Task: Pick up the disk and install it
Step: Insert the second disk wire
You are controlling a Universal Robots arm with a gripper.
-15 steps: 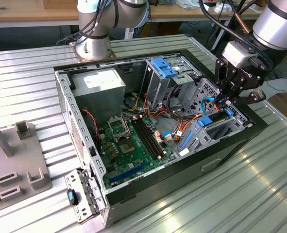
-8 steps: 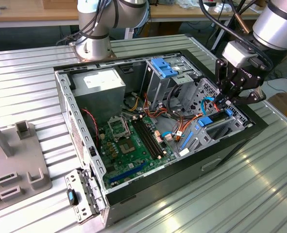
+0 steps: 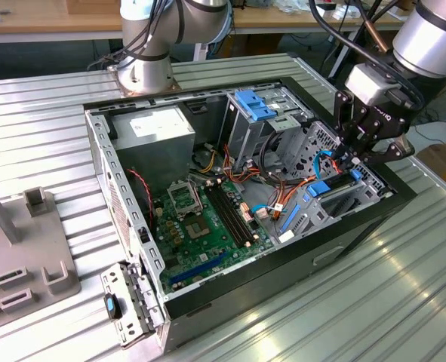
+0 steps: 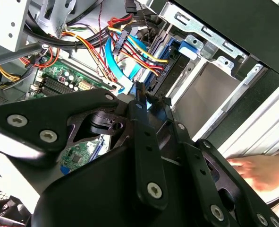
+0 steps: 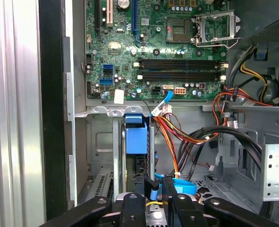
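The disk point(image 3: 321, 188) stands on edge in the metal drive bay at the front corner of the open computer case point(image 3: 117, 196), on the exterior view's right. Its blue rail end point(image 5: 136, 137) shows between the bay's metal guides, and its dark body with the blue rail point(image 4: 177, 61) sits in the slot. My gripper point(image 3: 352, 160) hangs just above the bay, close over the disk's upper end. In both wrist views the gripper point(image 5: 153, 184) point(image 4: 151, 97) sits among the blue and orange cables beside the slot. I cannot make out whether it touches the disk.
Bundled cables point(image 5: 186, 137) run beside the bay. The motherboard point(image 3: 207, 226), a grey power-supply box point(image 3: 158, 128) and a cage with a blue latch point(image 3: 254, 104) fill the case. A person's hand point(image 4: 257, 172) rests outside the case. A second arm's base point(image 3: 143, 68) stands behind it.
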